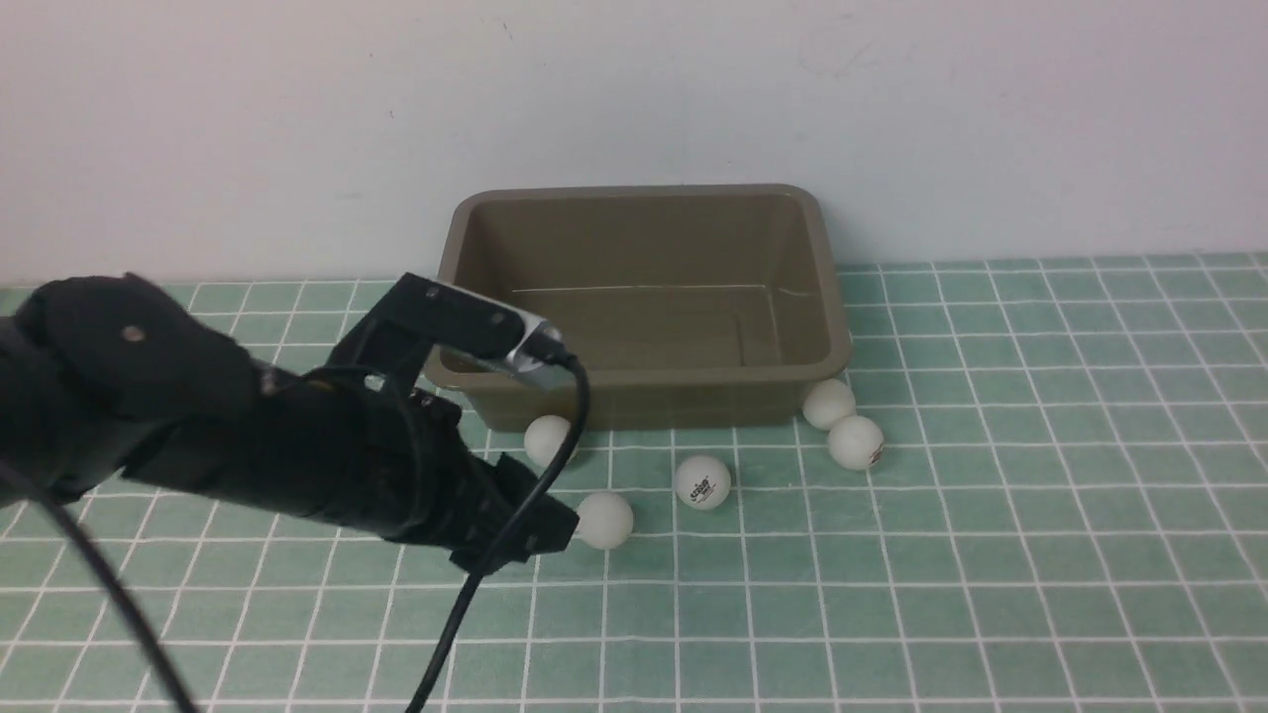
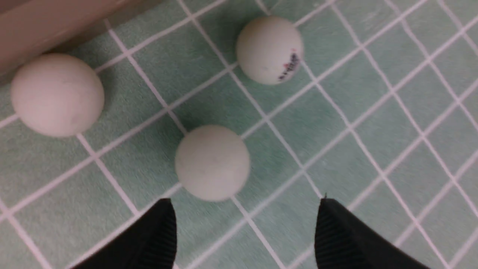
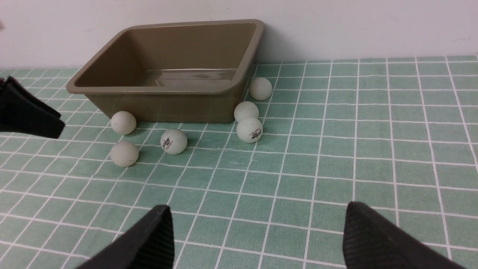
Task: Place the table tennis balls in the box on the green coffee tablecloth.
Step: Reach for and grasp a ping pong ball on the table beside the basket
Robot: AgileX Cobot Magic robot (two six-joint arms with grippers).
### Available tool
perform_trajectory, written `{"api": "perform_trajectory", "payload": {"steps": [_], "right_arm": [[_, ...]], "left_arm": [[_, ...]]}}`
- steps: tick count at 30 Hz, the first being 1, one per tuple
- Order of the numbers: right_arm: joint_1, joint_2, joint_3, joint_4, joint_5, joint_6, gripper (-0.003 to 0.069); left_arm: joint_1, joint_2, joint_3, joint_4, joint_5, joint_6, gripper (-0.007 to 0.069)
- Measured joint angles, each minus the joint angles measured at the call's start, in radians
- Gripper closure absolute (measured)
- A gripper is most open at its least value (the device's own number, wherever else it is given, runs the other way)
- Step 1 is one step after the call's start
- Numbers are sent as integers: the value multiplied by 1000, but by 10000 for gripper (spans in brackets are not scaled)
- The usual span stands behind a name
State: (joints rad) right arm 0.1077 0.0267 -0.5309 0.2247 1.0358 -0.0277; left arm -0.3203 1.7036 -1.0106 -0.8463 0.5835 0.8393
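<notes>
— Where's the left arm?
— It reaches in low from the frame's left. The left end effector (image 2: 245, 203) is released, with its fingers apart just short of one ball (image 1: 604, 520). The right end effector (image 3: 257, 206) gapes too, gripping nothing.
— And the rest?
— The table tennis balls (image 1: 702, 482) lie on the green coffee tablecloth (image 1: 991, 495) in front of and beside the box (image 1: 644, 396), which sits centre frame against a white wall (image 1: 634, 89). A cable (image 1: 448, 622) crosses the edge of one ball.

Soft, even light is falling everywhere.
A faint sheen is showing on the box (image 1: 644, 327) floor; the left wrist view is blurring, balls (image 2: 212, 162) casting faint shadows.
</notes>
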Motion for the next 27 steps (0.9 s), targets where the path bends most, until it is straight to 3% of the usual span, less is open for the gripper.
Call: {"api": "perform_trajectory", "payload": {"steps": [8,20,27], "right_arm": [[0,0,0,0,0,0,113],[0,0,0,0,0,0,113],[0,0,0,0,0,0,113]], "left_arm": [[0,180,-77,-35,-24,0,174],[-116,206,-81,-71,-200,41,174],[-125,242,-81,-77,-245,40,174]]}}
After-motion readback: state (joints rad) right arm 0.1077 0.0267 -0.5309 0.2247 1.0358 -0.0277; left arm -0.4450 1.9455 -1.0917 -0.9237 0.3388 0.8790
